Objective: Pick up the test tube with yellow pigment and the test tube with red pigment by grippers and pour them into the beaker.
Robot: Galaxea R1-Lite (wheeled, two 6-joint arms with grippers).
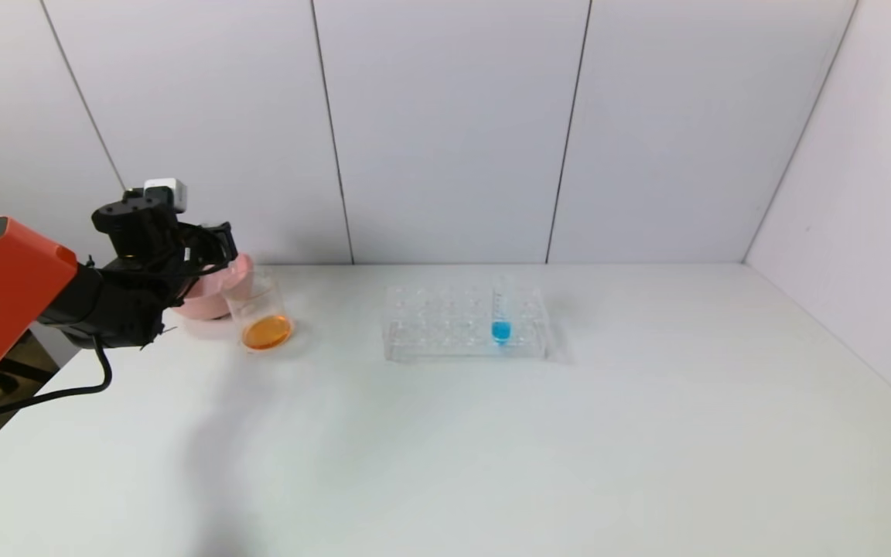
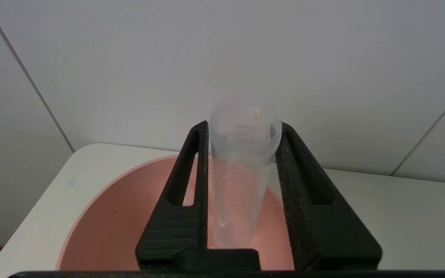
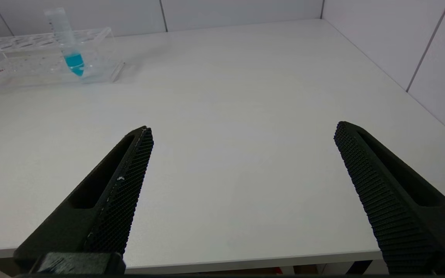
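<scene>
My left gripper (image 1: 217,251) hovers at the far left of the table, over the pink bowl (image 1: 206,305) and just beside the beaker (image 1: 260,305). It is shut on a slim clear tube (image 2: 238,185), which looks empty except for a tiny yellow speck near its far end. In the left wrist view the gripper (image 2: 243,125) holds this tube above the bowl (image 2: 110,216). The beaker stands upright with orange liquid at its bottom. No tube with red liquid shows. My right gripper (image 3: 243,131) is open and empty above the table's near edge.
A clear tube rack (image 1: 445,325) stands mid-table at the back with one blue-liquid tube (image 1: 500,317) upright in it. Both show in the right wrist view, the rack (image 3: 21,65) and the blue tube (image 3: 70,42). White walls close the back and right.
</scene>
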